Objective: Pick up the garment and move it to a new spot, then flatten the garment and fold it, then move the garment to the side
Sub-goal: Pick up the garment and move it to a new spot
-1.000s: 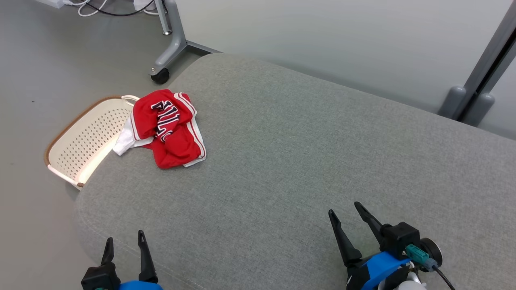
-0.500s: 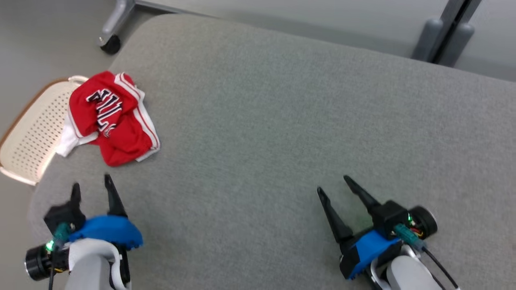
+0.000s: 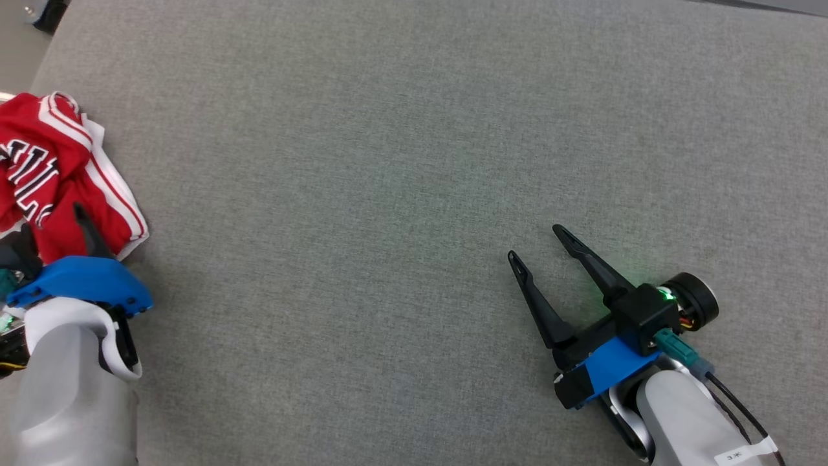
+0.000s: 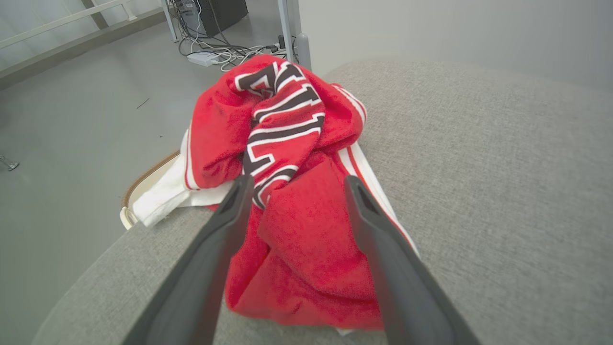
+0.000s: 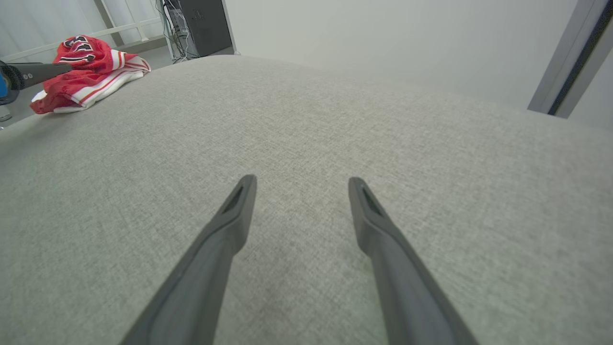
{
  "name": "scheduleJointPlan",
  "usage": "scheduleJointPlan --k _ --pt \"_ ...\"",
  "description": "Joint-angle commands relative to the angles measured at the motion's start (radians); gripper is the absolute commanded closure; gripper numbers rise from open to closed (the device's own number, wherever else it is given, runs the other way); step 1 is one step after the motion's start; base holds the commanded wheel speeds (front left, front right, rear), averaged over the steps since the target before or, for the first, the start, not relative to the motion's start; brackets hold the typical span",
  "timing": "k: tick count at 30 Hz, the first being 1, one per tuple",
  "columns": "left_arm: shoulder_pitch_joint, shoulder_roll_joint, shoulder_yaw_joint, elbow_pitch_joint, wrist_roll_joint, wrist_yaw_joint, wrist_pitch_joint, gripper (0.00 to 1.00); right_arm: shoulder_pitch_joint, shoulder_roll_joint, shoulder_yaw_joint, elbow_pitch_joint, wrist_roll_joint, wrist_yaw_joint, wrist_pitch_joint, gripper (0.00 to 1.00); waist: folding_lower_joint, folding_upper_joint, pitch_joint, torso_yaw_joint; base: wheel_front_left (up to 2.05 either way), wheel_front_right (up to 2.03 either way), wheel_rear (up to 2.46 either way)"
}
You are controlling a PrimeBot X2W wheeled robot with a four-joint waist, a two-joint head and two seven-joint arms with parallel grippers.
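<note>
Left gripper is spread wide, fingers framing the crumpled red garment bunched at the grey cushion's left edge. Soft, light, floppy stuff is expected, so a thick raised fold is best pinched. White trim seems draped over a basket; loads of open room is left toward the spread right gripper.

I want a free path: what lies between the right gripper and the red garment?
Bare grey upholstery lies between the right gripper and the garment, with nothing on it, as the head view shows.
</note>
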Motion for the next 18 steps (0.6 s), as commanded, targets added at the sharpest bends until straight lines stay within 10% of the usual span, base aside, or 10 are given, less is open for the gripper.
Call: scheduleJointPlan --k 1,6,7,8,18 --pt "-0.032 0.013 0.013 0.038 -0.012 0.005 -0.003 0.0 -0.017 -0.011 0.005 -0.01 0.003 0.0 0.0 0.0 -0.0002 -0.0004 0.011 -0.009 0.0 0.0 0.0" --pt "-0.088 0.019 0.029 0.14 -0.036 0.024 0.0 0.0 -0.027 -0.026 0.004 -0.037 0.013 0.0 0.0 0.0 -0.0002 -0.0004 0.037 -0.036 0.0 0.0 0.0" --pt "-0.094 0.017 0.024 0.158 -0.036 0.017 0.0 0.18 -0.028 -0.026 0.001 -0.04 0.015 0.0 0.0 0.0 -0.0002 -0.0004 0.04 -0.039 0.0 0.0 0.0" --pt "-0.1 0.015 0.024 0.171 -0.041 0.013 0.0 1.0 -0.029 -0.028 -0.002 -0.042 0.017 0.0 0.0 0.0 -0.0002 -0.0004 0.043 -0.041 0.0 0.0 0.0" --pt "-0.107 -0.003 -0.023 -0.067 0.023 -0.045 -0.003 1.0 -0.009 0.01 -0.058 -0.016 0.033 0.0 0.0 0.0 -0.0002 -0.0004 -0.01 -0.053 0.0 0.0 0.0"
